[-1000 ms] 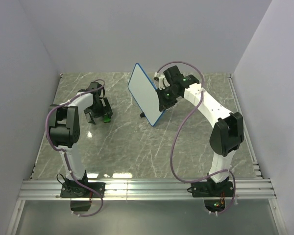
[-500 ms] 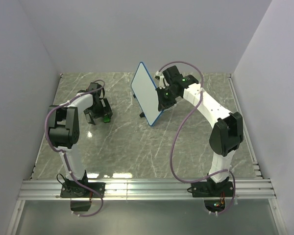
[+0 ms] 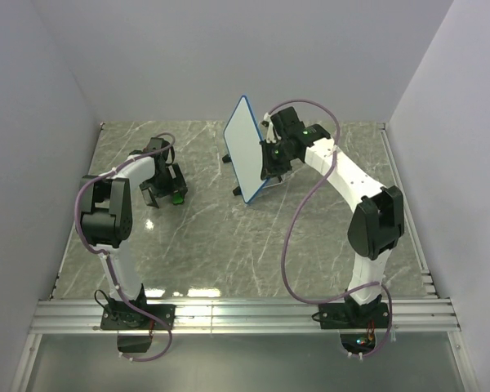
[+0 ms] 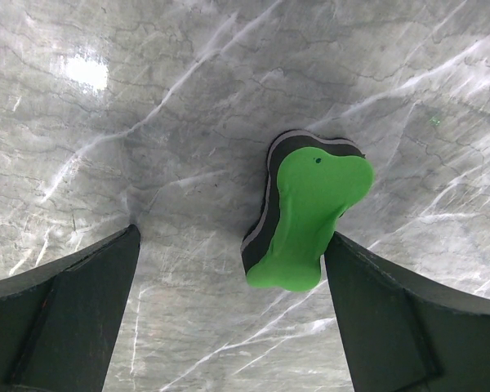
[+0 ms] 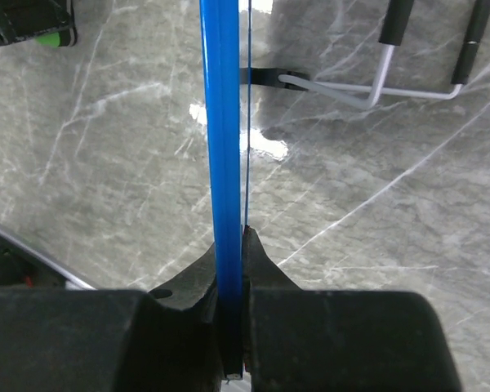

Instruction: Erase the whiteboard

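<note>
The whiteboard (image 3: 247, 147) stands toward 12 o'clock on the grey marbled table (image 3: 229, 245), tilted on edge with its white face turned toward 8 to 9 o'clock and its thin blue rim showing along the lower side. The right gripper (image 3: 268, 167) grasps it from the 3 o'clock side. In the right wrist view both black fingers are clenched on the blue rim, one on each face of the board, and the board runs straight away from the camera as a narrow blue line. A bent wire stand (image 5: 376, 86) with black-capped tips juts from the board's back at 1 o'clock in that view (whether its feet touch the table cannot be told). Well apart from the board, at 9 o'clock on the table, the left gripper (image 3: 165, 192) hangs low over a green bone-shaped eraser (image 4: 306, 216) with a dark underlayer. Its fingers are spread wide and released, and the eraser lies flat on the table between them. It sits close against the finger at 4 o'clock in the left wrist view and well clear of the one at 8 o'clock.
</note>
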### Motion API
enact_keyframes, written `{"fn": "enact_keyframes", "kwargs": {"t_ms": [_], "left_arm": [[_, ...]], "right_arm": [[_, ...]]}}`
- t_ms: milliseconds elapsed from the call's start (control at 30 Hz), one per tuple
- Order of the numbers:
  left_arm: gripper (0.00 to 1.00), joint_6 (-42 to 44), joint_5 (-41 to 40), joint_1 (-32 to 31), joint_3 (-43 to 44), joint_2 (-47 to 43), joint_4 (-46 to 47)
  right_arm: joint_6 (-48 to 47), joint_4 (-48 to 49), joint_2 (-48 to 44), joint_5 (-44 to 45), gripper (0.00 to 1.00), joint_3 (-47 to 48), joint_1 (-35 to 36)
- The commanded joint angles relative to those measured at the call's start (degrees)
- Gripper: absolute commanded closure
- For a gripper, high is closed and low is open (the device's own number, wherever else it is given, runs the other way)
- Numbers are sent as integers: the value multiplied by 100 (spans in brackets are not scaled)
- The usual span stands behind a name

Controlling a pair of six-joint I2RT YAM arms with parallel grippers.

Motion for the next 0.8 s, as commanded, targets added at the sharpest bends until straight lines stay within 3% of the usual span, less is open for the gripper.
{"fn": "enact_keyframes", "kwargs": {"t_ms": [0,233,767], "left_arm": [[1,-31,25,4,33,-220,71],[1,-66,122,4,94,-97,97],[1,-110,157,4,305,114,88]], "right_arm": [[94,246,160,-307,100,627,-13],[112,-633,644,-729,100,1313,-13],[955,8,-532,158,100,663,-83]]}}
